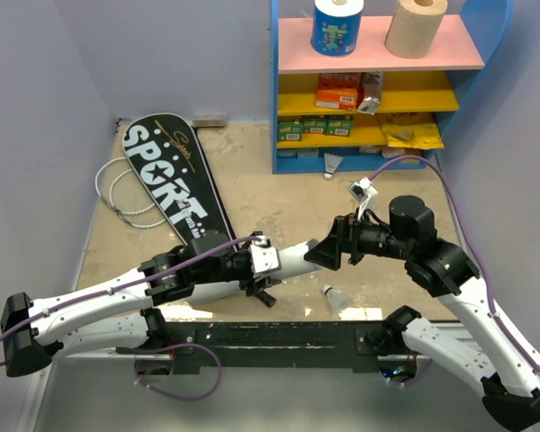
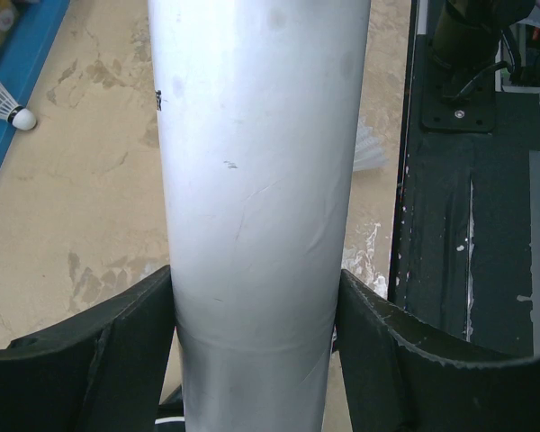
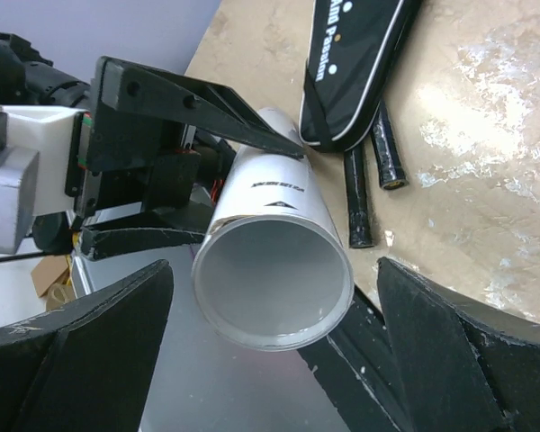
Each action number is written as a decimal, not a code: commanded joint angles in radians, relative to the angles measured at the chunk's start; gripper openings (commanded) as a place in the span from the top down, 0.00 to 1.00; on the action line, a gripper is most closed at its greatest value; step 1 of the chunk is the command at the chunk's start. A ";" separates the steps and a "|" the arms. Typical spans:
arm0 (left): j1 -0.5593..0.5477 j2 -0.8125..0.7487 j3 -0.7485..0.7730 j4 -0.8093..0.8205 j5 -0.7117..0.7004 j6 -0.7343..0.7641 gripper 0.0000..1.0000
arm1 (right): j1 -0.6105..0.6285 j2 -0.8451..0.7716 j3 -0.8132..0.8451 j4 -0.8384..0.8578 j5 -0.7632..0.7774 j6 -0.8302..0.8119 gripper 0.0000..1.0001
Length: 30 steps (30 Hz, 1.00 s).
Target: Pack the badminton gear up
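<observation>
My left gripper (image 2: 255,277) is shut on the long white tube (image 2: 256,153), a finger pressed against each side. It holds the tube at a slant above the floor, open end toward my right gripper (image 3: 272,270). That gripper stands open, with a gap between each finger and the tube mouth (image 3: 272,279). From above, the tube (image 1: 297,256) spans between my left gripper (image 1: 272,266) and right gripper (image 1: 328,247). The black "SPORT" cover (image 1: 166,175) lies at the back left, with white racket strings (image 1: 117,193) beside it and black handles (image 3: 360,193) at its end. One shuttlecock (image 1: 333,165) lies by the shelf, another (image 1: 334,298) near the front.
A blue shelf unit (image 1: 274,117) stands at the back right, holding paper rolls (image 1: 417,27) and yellow and orange packets (image 1: 337,90). Grey walls close in the left and back. The black mounting plate (image 1: 279,342) runs along the near edge.
</observation>
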 commanded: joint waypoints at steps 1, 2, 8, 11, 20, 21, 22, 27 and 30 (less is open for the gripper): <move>-0.002 -0.011 0.015 0.088 0.008 0.007 1.00 | 0.001 -0.005 -0.032 0.090 -0.058 0.039 0.01; -0.002 -0.009 0.016 0.091 0.008 0.007 1.00 | 0.001 -0.004 -0.037 0.098 -0.061 0.044 0.01; -0.002 0.002 0.025 0.097 0.011 0.004 1.00 | 0.001 -0.007 -0.057 0.127 -0.081 0.059 0.02; -0.002 0.008 0.028 0.109 0.014 -0.003 1.00 | 0.003 -0.007 -0.064 0.142 -0.095 0.067 0.07; -0.004 0.022 0.031 0.129 0.000 -0.006 1.00 | 0.003 -0.008 -0.078 0.150 -0.113 0.070 0.24; -0.002 0.025 0.031 0.131 -0.001 -0.007 1.00 | 0.003 -0.008 -0.078 0.147 -0.113 0.068 0.25; -0.002 0.026 0.032 0.131 0.002 -0.009 1.00 | 0.004 -0.008 -0.078 0.147 -0.114 0.067 0.27; -0.002 0.025 0.035 0.135 0.002 -0.013 0.89 | 0.003 -0.005 -0.077 0.147 -0.113 0.065 0.34; -0.004 0.019 0.035 0.137 0.003 -0.012 0.66 | 0.003 -0.001 -0.066 0.141 -0.114 0.061 0.35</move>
